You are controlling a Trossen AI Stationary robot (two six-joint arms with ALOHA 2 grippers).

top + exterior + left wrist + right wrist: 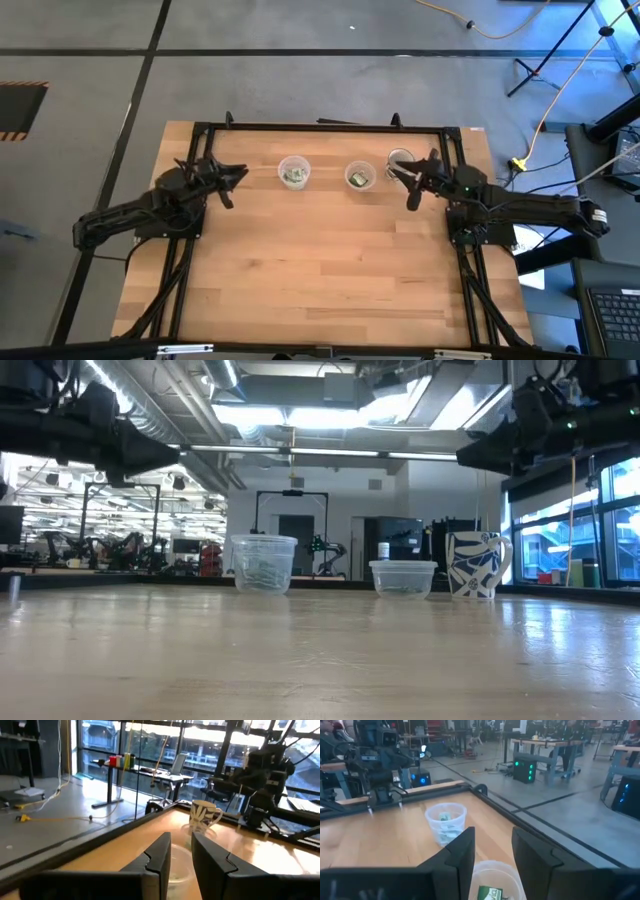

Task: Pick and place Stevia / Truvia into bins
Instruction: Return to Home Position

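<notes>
Stevia / Truvia sachets (294, 176) are lying inside the two clear bins (347, 172) at the table's (320, 280) far edge, with a patterned mug (400, 160) sitting just beside them. The right wrist view is showing a green sachet (490, 893) in the nearer bin, its print unreadable. The low view is showing a taller bin (264, 550) beside a squat one. The left gripper (238, 188) and right gripper (400, 188) are hovering with fingers parted, holding nothing.

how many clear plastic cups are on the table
2. Both stand along the wooden table's far edge: the taller round clear plastic cup on the left, the shorter round clear plastic cup to its right, beside a blue-and-white ceramic mug. None appears hidden.
</notes>
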